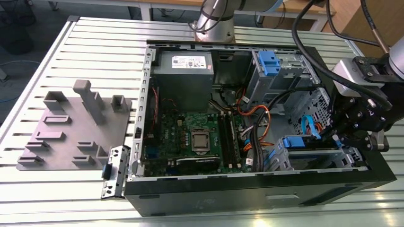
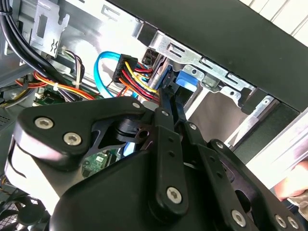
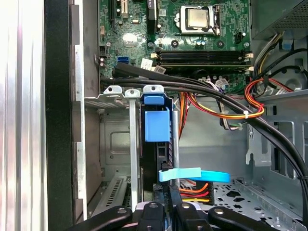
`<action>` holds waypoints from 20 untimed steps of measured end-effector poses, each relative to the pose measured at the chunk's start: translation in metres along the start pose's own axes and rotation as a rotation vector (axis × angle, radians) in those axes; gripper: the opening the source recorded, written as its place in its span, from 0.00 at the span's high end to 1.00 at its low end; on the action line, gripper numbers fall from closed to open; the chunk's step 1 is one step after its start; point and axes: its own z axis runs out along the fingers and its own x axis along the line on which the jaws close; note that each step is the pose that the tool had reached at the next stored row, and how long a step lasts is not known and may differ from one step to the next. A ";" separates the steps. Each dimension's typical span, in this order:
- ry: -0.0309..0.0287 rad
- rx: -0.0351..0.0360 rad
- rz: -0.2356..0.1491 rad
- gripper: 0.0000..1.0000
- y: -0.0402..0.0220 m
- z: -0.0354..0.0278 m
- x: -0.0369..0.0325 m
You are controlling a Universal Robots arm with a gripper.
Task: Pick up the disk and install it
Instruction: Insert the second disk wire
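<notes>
1. The robot's black claw [image 1: 353,135] hangs over the drive cage at the near corner of the open computer case, on the exterior view's right. In both wrist views its linkage arms crowd the frame; whether its fingers are spread or closed on anything cannot be told.

2. The disk [image 3: 156,144] stands on edge inside the drive cage [image 3: 113,144], just ahead of the claw. Its blue carrier frame, with a blue tab on top, sits level with the cage's metal rails. It appears already slid into its slot, so the picking up seems done and the seating looks largely complete; whether it is fully latched cannot be told.

3. A light-blue data cable [image 3: 192,174] crosses just beside the disk's rear end, with a bundle of red, orange and yellow power wires [image 3: 195,190] near it. Whether either is plugged into the disk is not clear.

4. Beyond the cage lies the green motherboard [image 1: 189,135] with its processor socket, and at the far end the grey power-supply box [image 1: 183,68].

5. The case rests on a ribbed metal counter [image 1: 75,189]; a grey fixture plate [image 1: 69,132] lies on the exterior view's left, well apart.
</notes>
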 end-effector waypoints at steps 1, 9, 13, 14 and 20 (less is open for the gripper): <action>-0.0001 0.0000 0.000 0.84 0.0000 0.0001 0.0000; 0.0000 0.0000 0.000 0.84 0.0000 0.0013 0.0001; -0.0009 -0.0001 0.000 0.83 0.0000 0.0019 0.0001; -0.0007 0.0000 0.000 0.77 0.0000 0.0018 0.0001; 0.0000 0.0000 0.000 0.70 0.0000 0.0016 0.0001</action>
